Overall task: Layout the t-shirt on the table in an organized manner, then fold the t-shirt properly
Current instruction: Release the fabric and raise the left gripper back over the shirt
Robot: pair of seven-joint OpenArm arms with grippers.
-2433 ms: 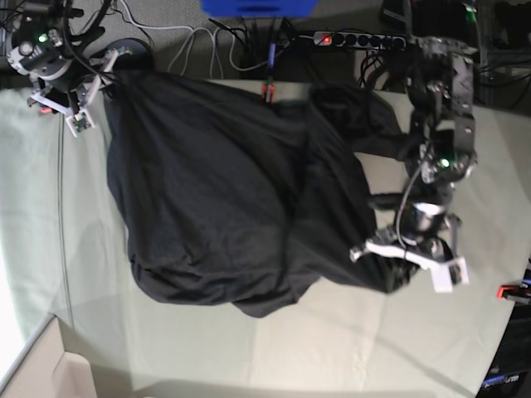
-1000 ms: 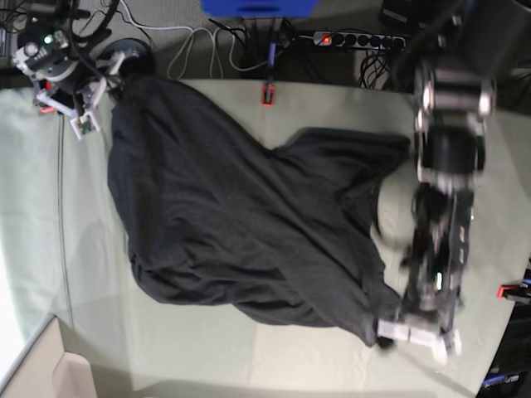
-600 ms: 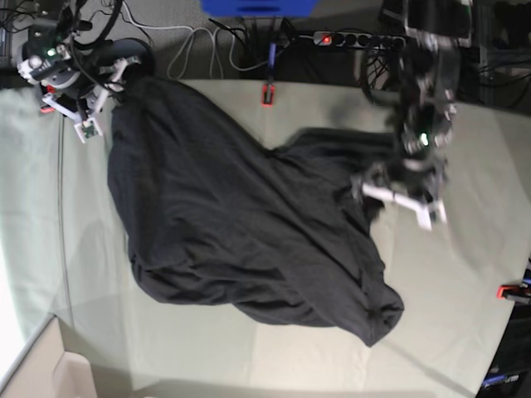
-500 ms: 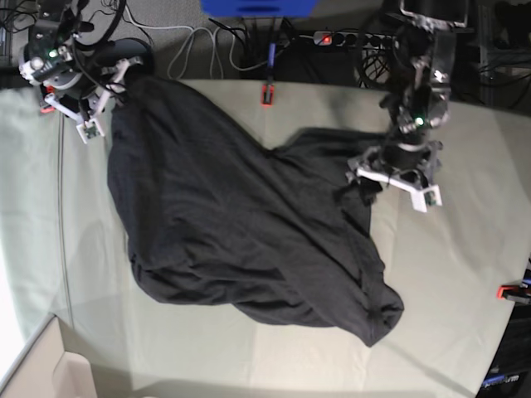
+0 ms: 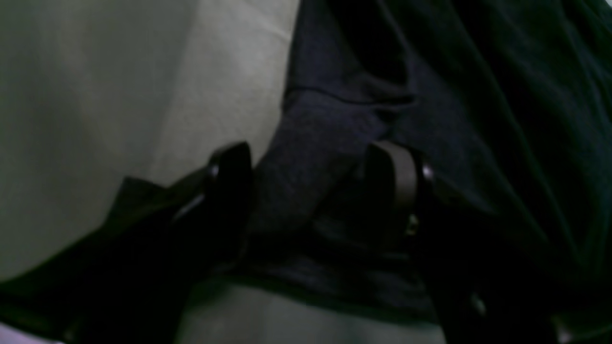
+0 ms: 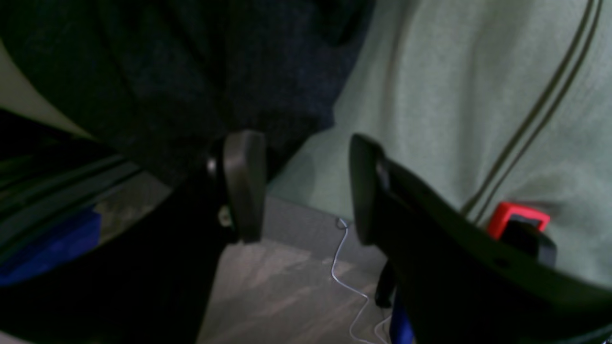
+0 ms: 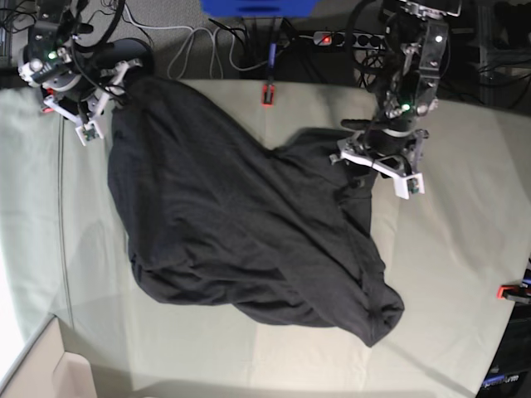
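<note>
The dark charcoal t-shirt [image 7: 241, 224] lies crumpled across the pale grey-green table [image 7: 448, 274], from the far left corner to a bunched corner at the front right. No graphic shows. My left gripper [image 7: 375, 166] is at the shirt's far right edge. In the left wrist view it [image 5: 313, 177] is open, with a raised fold of the shirt [image 5: 478, 95] between its fingers [image 5: 234, 177]. My right gripper [image 7: 104, 104] is at the shirt's far left corner by the table edge. In the right wrist view it [image 6: 301, 186] is open and empty, with the shirt [image 6: 191, 71] beside one finger [image 6: 244, 186].
Red clamps sit on the far edge [image 7: 267, 94] and right edge [image 7: 510, 291]; one shows in the right wrist view [image 6: 519, 220]. A power strip [image 7: 357, 39] and cables lie beyond the far edge. A cardboard box [image 7: 41, 365] stands at the front left.
My left arm dragged the shirt's right part toward the front, let it go there, then swung back to the shirt's far right edge. My right arm barely moved.
</note>
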